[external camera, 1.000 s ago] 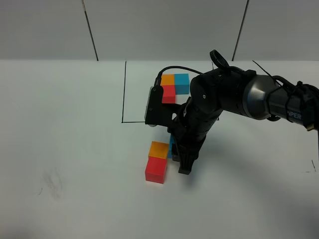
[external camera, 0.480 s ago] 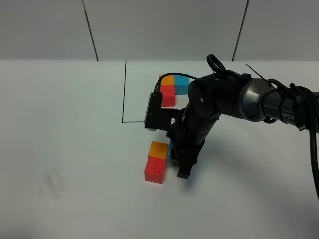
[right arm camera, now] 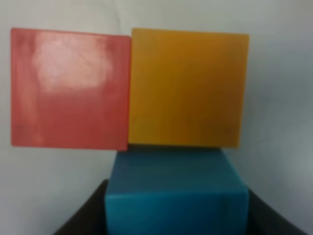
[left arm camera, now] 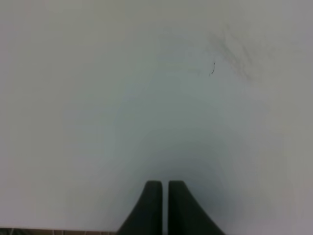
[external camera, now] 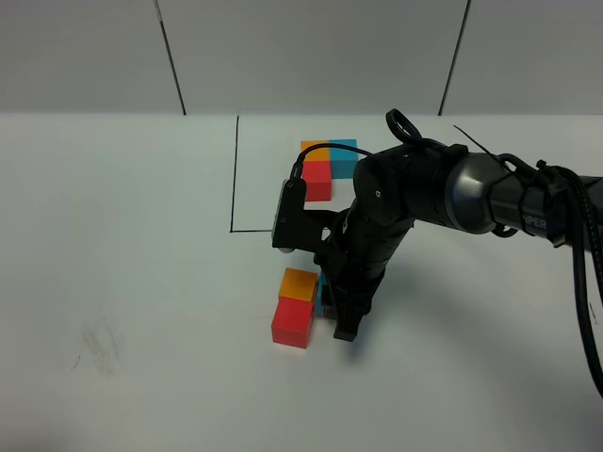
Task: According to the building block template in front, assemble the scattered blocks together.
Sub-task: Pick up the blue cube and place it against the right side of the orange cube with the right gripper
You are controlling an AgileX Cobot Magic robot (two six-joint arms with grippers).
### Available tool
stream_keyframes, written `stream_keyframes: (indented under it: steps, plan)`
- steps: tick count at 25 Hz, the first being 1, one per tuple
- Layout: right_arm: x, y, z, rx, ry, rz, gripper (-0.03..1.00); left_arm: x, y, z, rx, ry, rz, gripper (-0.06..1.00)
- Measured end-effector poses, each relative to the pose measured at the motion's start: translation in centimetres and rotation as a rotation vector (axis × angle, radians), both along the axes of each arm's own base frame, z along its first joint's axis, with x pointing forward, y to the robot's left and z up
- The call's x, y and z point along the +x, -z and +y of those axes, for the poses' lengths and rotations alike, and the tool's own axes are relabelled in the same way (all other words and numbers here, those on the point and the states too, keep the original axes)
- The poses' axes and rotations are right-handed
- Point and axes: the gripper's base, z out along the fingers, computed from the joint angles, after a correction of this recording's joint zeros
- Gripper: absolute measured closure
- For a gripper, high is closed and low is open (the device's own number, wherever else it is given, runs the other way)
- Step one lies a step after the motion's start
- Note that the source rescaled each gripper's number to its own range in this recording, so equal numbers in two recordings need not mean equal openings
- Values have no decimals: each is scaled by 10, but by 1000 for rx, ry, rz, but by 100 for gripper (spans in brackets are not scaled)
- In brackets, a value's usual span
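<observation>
The right hand [external camera: 341, 315] grips the light blue block [right arm camera: 175, 196] between its dark fingers and holds it against the orange block [right arm camera: 188, 88], with the red block [right arm camera: 71, 88] flush beside the orange one. On the white tabletop [external camera: 141, 282] these three scattered blocks sit near the centre, at roughly 6 o'clock from the building block template [external camera: 325, 162], which lies inside a thin black drawn frame [external camera: 235, 174] toward the back. The left hand [left arm camera: 164, 196] hangs closed over bare tabletop elsewhere, its fingertips together and holding nothing.

The step appears to be seating the blue block into the L-shape. Done well, the blue face should meet the orange face squarely, edges aligned with no gap, as the template's blue cube sits beside its orange one. The push should probably stay gentle and level, since a skewed shove could slide the orange and red pair apart. Release seems best made straight, with the fingers opening clear of the neighbouring blocks before lifting. Whether blue is fully touching orange is hard to tell.
</observation>
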Motion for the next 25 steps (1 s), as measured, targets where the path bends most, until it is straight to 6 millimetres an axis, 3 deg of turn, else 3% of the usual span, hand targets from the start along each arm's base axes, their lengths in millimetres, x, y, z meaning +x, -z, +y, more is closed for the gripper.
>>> stream_keyframes:
  steps: [6,25]
  plan:
    - [1,12,1,-9,-1,14,41,0,0,0,0,0,0,94]
    - [7,12,2,-1,-17,-55,41,0,0,0,0,0,0,94]
